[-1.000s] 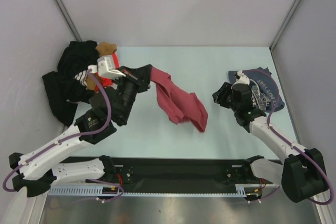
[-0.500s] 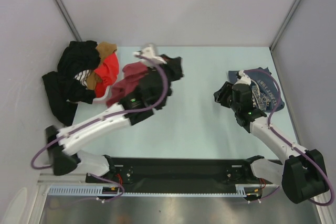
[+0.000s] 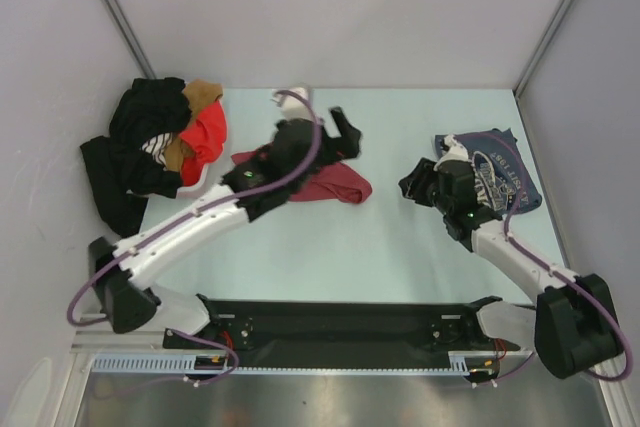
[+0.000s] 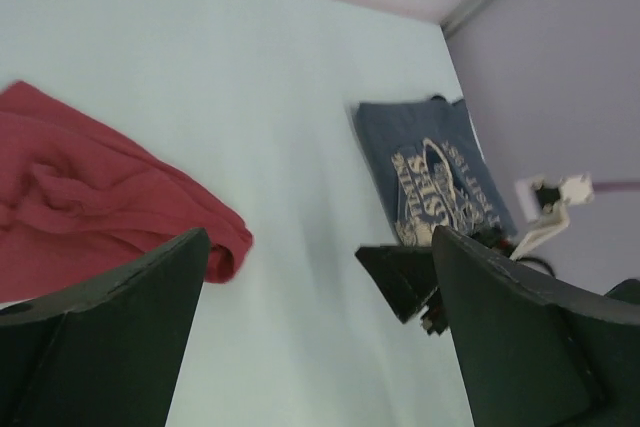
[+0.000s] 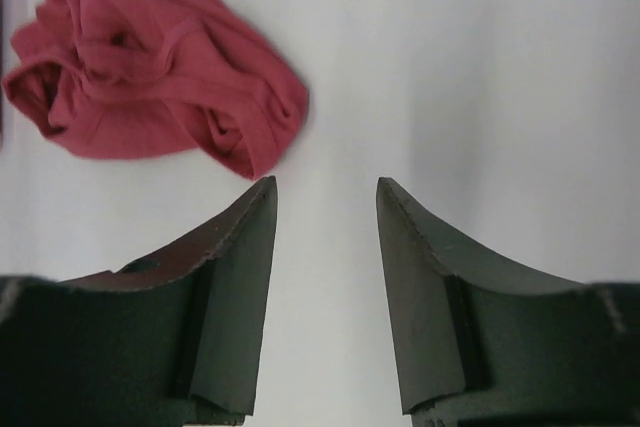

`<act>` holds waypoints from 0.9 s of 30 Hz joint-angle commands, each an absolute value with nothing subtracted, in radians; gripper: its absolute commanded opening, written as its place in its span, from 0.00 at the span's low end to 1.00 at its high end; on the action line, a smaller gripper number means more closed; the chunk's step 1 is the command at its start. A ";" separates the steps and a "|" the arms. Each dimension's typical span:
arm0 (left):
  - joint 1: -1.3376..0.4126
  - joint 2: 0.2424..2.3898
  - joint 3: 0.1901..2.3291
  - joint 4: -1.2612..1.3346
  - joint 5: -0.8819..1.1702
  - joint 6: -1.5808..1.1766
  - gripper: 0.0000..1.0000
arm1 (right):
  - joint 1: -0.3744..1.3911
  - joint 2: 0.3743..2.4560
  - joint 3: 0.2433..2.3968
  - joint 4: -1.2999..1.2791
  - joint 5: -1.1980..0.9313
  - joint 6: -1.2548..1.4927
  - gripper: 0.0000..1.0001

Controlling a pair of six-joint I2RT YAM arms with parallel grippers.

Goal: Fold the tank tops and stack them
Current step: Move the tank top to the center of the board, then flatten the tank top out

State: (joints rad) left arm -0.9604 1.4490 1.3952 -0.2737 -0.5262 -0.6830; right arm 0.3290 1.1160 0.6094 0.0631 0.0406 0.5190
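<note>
On the pale counter, black clothes and an orange-red garment were seen piled in the far left corner, well apart from the work. The left tool was held over the middle of the counter, its fingers spread wide and nothing gripped between them. Just beside it, the maroon tank top was seen lying crumpled in a bunch, neither spread nor folded. The right tool was pointed at that bunch from the right, its jaws parted about halfway and empty. Behind it, near the right wall, the blue-grey tank top was laid flat in a compact shape, printed graphic upward. Its near edge was hidden from overhead by the right arm.

Trouble was judged likeliest at the maroon top. If a pinch were taken on the bunched cloth, several layers could be caught at once. The top would then be lifted as a knot rather than opened flat, and any fold made would be skewed. With both tools faced toward the one garment, a clash of arms was also to be feared. The blue-grey top could be dragged or rumpled if the right arm were swung low across it.
</note>
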 commanded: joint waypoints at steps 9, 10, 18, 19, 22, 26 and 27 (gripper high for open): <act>-0.419 1.115 0.892 -0.283 -0.094 -0.799 0.98 | 0.647 1.567 1.040 -0.040 -0.018 0.411 0.43; -0.396 1.085 0.859 -0.267 -0.080 -0.801 0.98 | 0.673 1.633 1.076 -0.051 -0.003 0.407 0.43; -0.322 0.916 0.816 -0.409 -0.141 -0.732 0.98 | 0.802 1.997 1.562 -0.158 0.008 0.367 0.46; -0.321 0.884 0.822 -0.438 -0.162 -0.729 0.98 | 0.804 2.028 1.601 -0.163 0.009 0.362 0.47; -0.313 0.754 0.839 -0.538 -0.290 -0.736 0.98 | 0.816 2.150 1.766 -0.208 -0.018 0.327 0.48; -0.299 0.623 0.882 -0.646 -0.432 -0.729 1.00 | 0.847 2.262 1.873 -0.221 -0.032 0.241 0.52; -0.299 0.605 0.909 -0.681 -0.452 -0.715 1.00 | 0.853 2.293 1.888 -0.221 -0.047 0.200 0.52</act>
